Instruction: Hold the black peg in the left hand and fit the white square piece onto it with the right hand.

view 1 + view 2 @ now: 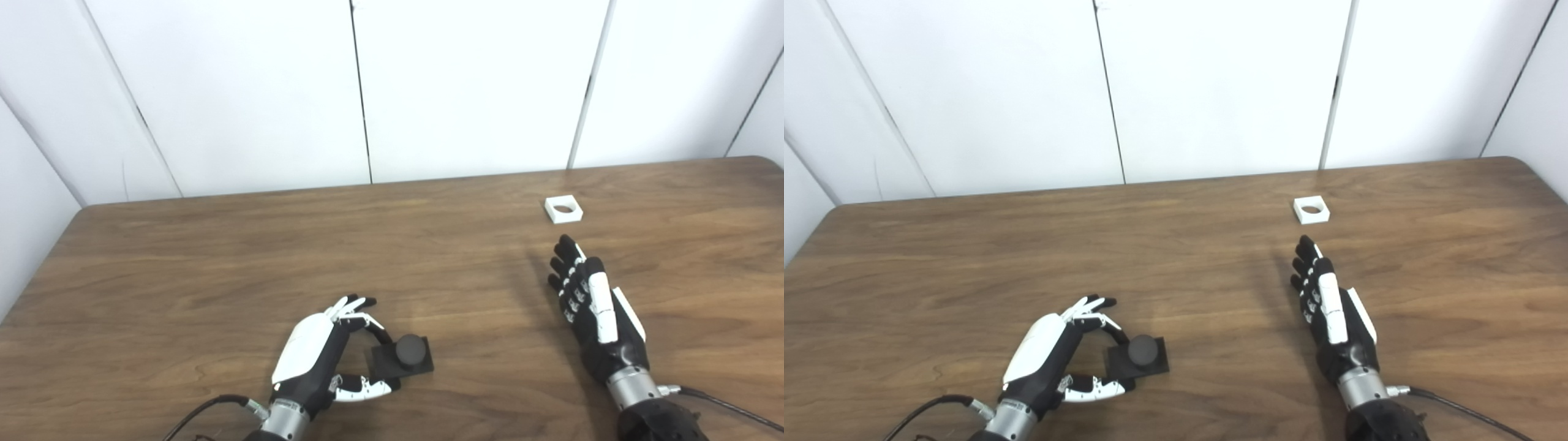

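Both hands bare; black peg (405,355) shows no legible writing.

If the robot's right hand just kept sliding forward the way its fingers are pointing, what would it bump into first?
Most likely the white square piece. The right hand is open, fingers aimed up the table toward it, with only bare wood between them. The hand's height above the table is unclear, so it might pass over.
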`<state>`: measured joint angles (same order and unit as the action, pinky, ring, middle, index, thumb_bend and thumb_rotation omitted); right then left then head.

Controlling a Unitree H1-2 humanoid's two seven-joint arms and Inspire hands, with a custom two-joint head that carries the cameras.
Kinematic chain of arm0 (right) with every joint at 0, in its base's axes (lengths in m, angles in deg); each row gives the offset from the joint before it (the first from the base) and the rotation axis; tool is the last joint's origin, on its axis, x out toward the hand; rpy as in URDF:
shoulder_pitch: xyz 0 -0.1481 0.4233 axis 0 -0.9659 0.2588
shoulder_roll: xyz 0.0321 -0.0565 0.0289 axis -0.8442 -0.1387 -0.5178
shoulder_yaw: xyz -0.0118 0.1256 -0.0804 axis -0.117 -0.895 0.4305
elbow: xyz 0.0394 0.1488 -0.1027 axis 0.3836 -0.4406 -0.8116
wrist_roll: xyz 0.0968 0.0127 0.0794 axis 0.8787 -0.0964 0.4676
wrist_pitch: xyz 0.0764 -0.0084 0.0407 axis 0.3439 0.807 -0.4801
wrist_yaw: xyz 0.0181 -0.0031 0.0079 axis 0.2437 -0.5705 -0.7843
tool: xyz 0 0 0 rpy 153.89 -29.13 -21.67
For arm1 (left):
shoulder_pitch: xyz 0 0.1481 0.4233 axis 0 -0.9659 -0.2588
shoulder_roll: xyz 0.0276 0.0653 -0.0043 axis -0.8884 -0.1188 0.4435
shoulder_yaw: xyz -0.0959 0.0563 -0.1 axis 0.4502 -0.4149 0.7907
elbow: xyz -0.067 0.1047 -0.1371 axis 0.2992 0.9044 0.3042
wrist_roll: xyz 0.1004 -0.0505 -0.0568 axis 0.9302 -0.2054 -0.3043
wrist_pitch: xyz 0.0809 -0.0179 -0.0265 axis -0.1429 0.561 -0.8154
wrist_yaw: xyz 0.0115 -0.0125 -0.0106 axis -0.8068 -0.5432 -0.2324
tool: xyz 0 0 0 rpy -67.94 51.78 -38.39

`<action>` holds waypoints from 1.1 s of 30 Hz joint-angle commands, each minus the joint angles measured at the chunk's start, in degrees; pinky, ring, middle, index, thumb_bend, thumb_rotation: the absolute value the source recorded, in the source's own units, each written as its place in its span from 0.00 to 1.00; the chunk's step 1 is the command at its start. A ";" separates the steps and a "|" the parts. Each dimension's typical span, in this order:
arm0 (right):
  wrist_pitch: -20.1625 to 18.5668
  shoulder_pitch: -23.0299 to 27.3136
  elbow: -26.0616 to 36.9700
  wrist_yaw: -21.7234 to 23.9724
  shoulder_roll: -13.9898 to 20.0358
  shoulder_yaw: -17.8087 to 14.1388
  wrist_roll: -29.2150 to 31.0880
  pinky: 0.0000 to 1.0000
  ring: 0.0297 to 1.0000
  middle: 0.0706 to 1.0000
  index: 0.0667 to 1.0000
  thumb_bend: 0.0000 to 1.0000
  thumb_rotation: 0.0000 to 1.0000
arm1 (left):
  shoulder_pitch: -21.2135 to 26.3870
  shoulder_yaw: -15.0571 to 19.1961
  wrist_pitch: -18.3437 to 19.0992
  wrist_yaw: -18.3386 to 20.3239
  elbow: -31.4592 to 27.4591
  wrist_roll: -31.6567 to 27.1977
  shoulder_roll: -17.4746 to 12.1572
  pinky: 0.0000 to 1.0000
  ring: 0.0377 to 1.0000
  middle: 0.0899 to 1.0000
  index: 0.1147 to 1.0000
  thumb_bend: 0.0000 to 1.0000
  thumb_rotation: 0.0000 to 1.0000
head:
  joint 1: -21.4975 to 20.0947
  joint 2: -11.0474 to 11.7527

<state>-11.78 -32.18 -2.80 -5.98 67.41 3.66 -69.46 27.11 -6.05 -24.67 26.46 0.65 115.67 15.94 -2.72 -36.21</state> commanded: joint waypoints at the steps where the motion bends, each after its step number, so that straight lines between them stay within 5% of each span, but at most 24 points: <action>1: -0.10 -0.36 0.90 -0.12 0.11 -0.29 0.73 1.00 1.00 1.00 0.99 0.60 1.00 | 0.45 0.49 -0.82 0.17 -1.63 0.45 -0.33 0.94 0.96 0.89 0.43 0.50 0.09 | -0.16 -0.25; 9: 0.46 2.24 0.79 -1.58 -1.13 -2.28 2.62 0.99 1.00 0.98 0.96 0.57 0.98 | 0.49 1.27 -1.16 -0.51 -1.15 0.25 0.35 0.93 0.96 0.89 0.43 0.50 0.09 | -0.26 -0.53; 14: 4.68 6.65 -1.21 -5.66 -0.89 -2.93 -3.19 0.91 0.95 0.94 0.91 0.55 0.68 | 0.55 1.31 -1.26 -0.47 -0.87 0.67 0.40 0.93 0.96 0.88 0.43 0.50 0.09 | -0.46 -0.84; 15: 5.15 8.10 -1.71 -8.01 0.40 -2.24 -8.85 0.86 0.91 0.91 0.88 0.61 0.55 | 0.55 1.34 -1.35 -0.61 -0.75 0.75 0.42 0.93 0.96 0.88 0.43 0.50 0.09 | -0.47 -0.84; 20: 5.41 15.14 -5.33 -12.47 6.82 -0.90 -22.60 0.81 0.85 0.84 0.77 0.70 0.28 | 0.70 1.37 -1.60 -0.84 -0.58 0.91 0.45 0.95 0.96 0.88 0.43 0.50 0.09 | -0.54 -0.84; 25: -0.21 20.00 -7.82 -11.94 13.58 1.75 -32.20 0.80 0.87 0.86 0.73 0.79 0.26 | 0.66 1.21 -1.04 -0.45 -0.96 1.10 0.77 0.95 0.97 0.89 0.43 0.50 0.09 | -0.76 -1.12; 33: -3.76 25.29 -13.71 -6.93 20.72 4.18 -34.76 0.88 0.92 0.90 0.67 0.89 0.23 | 0.60 1.14 -1.05 -0.45 -0.69 1.31 0.90 0.95 0.97 0.88 0.43 0.50 0.09 | -0.69 -1.25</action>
<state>-16.32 -11.26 -17.09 -13.47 85.56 7.82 -103.51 26.74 -4.96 -24.80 26.40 0.70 115.91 16.85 -3.34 -37.44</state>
